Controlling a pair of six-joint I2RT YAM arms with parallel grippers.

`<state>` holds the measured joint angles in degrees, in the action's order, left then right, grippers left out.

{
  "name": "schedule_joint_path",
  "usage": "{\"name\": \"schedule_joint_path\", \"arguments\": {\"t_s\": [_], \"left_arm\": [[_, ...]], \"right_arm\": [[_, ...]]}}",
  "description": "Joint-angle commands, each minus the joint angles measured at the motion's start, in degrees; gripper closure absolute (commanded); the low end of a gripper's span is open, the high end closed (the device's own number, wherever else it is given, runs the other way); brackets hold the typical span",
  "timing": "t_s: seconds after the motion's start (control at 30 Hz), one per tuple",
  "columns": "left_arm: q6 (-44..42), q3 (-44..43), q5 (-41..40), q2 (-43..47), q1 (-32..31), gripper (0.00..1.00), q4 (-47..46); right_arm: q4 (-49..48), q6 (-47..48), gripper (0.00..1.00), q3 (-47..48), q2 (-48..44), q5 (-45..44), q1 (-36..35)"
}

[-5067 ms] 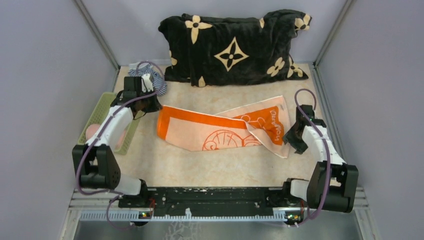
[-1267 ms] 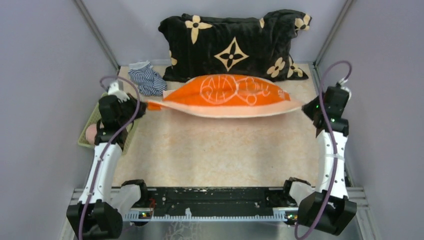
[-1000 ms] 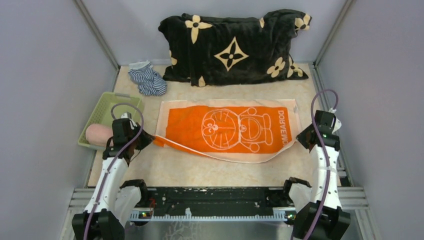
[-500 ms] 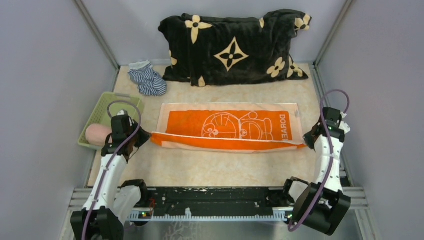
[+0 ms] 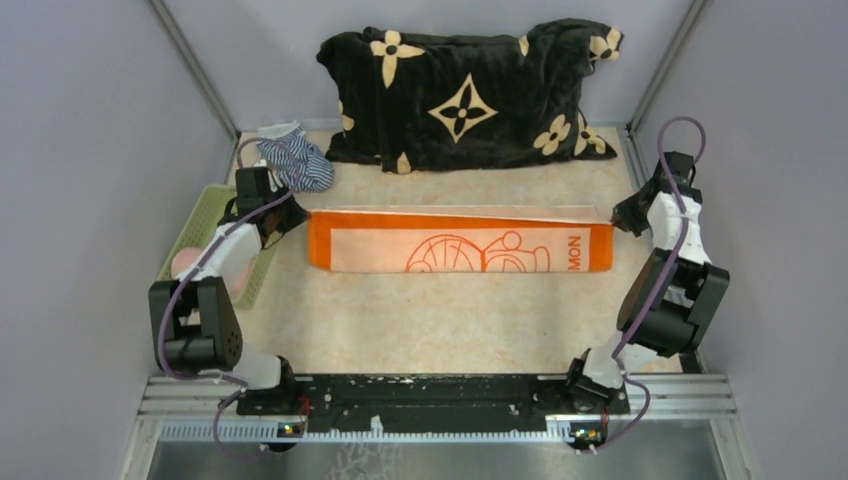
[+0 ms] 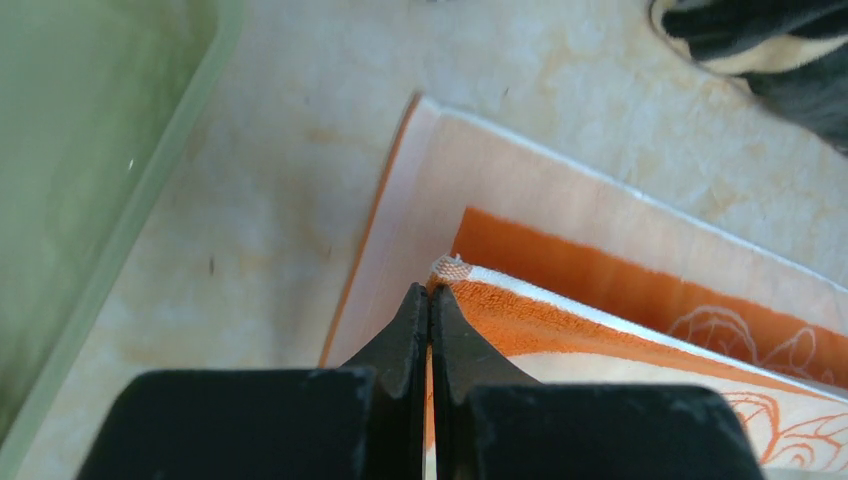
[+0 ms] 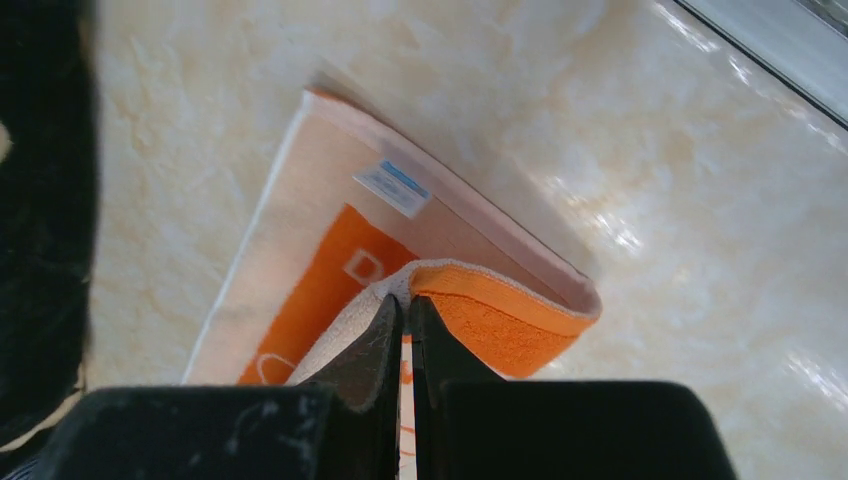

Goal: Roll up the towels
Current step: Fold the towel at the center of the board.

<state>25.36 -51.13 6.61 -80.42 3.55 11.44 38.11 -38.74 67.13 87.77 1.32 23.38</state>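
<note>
The orange towel (image 5: 460, 248) with its white cartoon print lies across the middle of the table, folded in half lengthwise with the pale underside up. My left gripper (image 5: 287, 214) is shut on its left far corner (image 6: 452, 270), just above the lower layer. At the other end, my right gripper (image 5: 620, 214) is shut on the right far corner (image 7: 440, 280), where the fold (image 7: 505, 318) curls over and a small white label (image 7: 393, 187) shows. The pink towel (image 5: 181, 264) lies in the green basket, mostly hidden by my left arm.
The green basket (image 5: 203, 222) stands at the left wall, its rim (image 6: 150, 200) close to the left gripper. A blue-and-white striped cloth (image 5: 296, 160) lies behind it. The big black flowered pillow (image 5: 465, 85) fills the back. Grey walls close in on both sides.
Both grippers have carried the towel's near edge to the far edge, folding the spread towel in half lengthwise. The arms now reach farther back.
</note>
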Motion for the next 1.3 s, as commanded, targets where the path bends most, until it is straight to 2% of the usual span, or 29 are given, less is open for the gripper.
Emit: {"name": "schedule_joint_path", "arguments": {"t_s": [0.0, 0.23, 0.4, 0.6, 0.63, 0.67, 0.73, 0.8, 0.9, 0.97, 1.07, 1.27], "left_arm": [[-3.36, -8.44, -1.09, -9.52, 0.07, 1.00, -4.96], [-4.93, -18.79, -1.96, -23.30, 0.08, 1.00, -3.83], [-5.52, -20.94, -2.71, -27.93, 0.10, 1.00, -3.69], [-6.95, -24.35, -2.94, -32.88, -0.07, 1.00, -2.58], [-7.07, -25.18, -2.95, -33.98, -0.12, 0.95, -1.69], [-7.22, -25.94, -2.93, -34.71, -0.10, 0.90, -0.68], [-7.44, -26.96, -2.84, -35.18, -0.20, 0.85, 0.94], [-7.63, -27.43, -2.72, -34.32, -0.29, 0.78, 2.40], [-7.83, -27.23, -3.08, -30.89, -0.45, 0.62, 3.94], [-8.09, -27.36, -3.58, -28.43, -0.68, 0.54, 5.66], [-8.75, -27.44, -5.23, -24.84, -2.33, 0.47, 9.77], [-10.06, -22.99, -7.41, -17.63, -8.73, 0.44, 13.54]], "right_arm": [[-4.56, -0.14, 1.00, 9.22, 8.17, 1.78, 0.62], [-5.58, 0.31, 1.00, 20.26, 21.63, 5.91, -0.04], [-4.98, 1.87, 1.00, 26.67, 27.93, 5.33, -2.55], [-5.16, 1.67, 1.00, 28.71, 32.51, 2.91, -3.87], [-5.00, 1.60, 0.99, 28.93, 33.08, 2.62, -3.87], [-4.57, 1.75, 0.93, 29.30, 33.70, 2.43, -3.87], [-3.19, 2.39, 0.81, 30.26, 34.07, 2.44, -3.95], [-2.64, 3.40, 0.73, 30.49, 32.83, 2.19, -4.11], [-2.10, 5.47, 0.56, 30.38, 28.57, 0.80, -4.22], [-0.52, 7.23, 0.55, 30.11, 25.85, -0.24, -4.26], [0.50, 8.94, 0.54, 26.51, 21.47, -0.69, -4.99], [-1.60, 10.33, 0.54, 14.70, 13.22, 3.22, -7.43]]}}
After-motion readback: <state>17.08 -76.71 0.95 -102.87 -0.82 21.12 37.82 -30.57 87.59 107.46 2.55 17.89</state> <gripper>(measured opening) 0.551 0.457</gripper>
